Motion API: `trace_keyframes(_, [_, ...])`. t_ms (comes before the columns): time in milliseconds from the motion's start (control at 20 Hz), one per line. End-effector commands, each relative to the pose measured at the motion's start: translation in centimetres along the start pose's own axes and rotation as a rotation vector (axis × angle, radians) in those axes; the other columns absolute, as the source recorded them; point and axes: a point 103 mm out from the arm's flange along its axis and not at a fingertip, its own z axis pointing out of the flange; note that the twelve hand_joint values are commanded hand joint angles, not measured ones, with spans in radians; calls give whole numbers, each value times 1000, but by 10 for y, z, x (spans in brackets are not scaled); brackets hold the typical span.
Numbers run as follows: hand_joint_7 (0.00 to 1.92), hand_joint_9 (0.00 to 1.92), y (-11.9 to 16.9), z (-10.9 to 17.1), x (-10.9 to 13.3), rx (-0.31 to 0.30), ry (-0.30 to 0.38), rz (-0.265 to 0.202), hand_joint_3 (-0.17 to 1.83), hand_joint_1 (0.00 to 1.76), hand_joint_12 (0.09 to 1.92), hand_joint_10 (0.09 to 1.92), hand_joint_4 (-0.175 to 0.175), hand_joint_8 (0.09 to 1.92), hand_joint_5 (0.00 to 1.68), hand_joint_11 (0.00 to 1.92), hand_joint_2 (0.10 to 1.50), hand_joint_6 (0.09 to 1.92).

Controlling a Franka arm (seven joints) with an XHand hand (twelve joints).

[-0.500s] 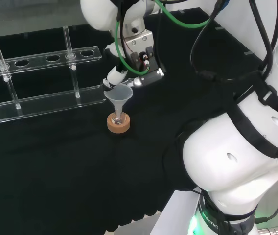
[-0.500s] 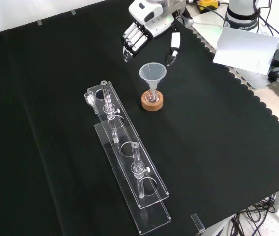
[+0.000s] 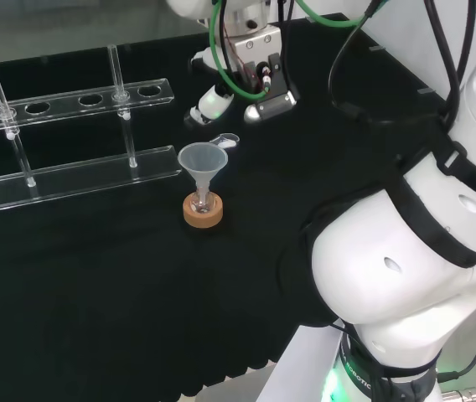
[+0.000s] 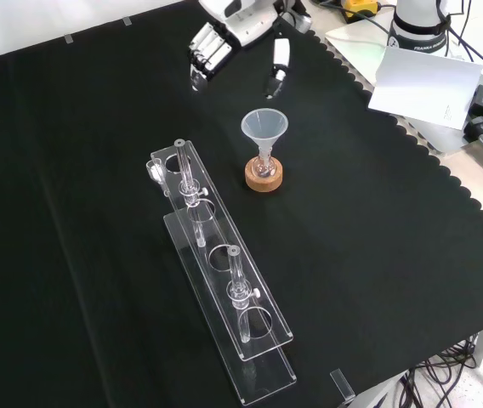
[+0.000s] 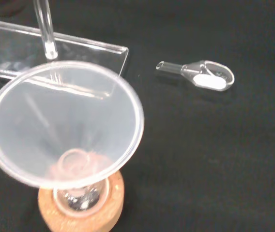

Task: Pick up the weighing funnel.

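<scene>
"Starting nearest in the head view, what's there?"
"The funnel (image 3: 203,159), apparently empty, with its stem in a small flask (image 5: 77,195) on a cork ring (image 3: 203,213). I can't tell what the flask holds."
"And the weighing funnel (image 5: 203,76)?"
"It's lying on the cloth (image 3: 95,276) just beyond, with a white patch in its scoop. It's probably light, stiff, slippery and fragile. I'd pinch the scoop's sides and keep it level."
"And the hand (image 3: 246,79)?"
"It hangs above and beyond, fingers and thumb apart, holding nothing."

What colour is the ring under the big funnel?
The cork ring is light orange-brown, clearest in the wrist view.
</scene>
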Motion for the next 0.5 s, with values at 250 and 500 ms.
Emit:
trace_keyframes(250, [214, 456, 45, 7, -45, -25, 63, 20, 361, 692, 1349, 665, -61, 708, 375, 360, 688, 87])
trace_keyframes(500, [296, 535, 70, 25, -56, -17, 76, 12, 372, 766, 1330, 634, -58, 707, 429, 400, 688, 87])
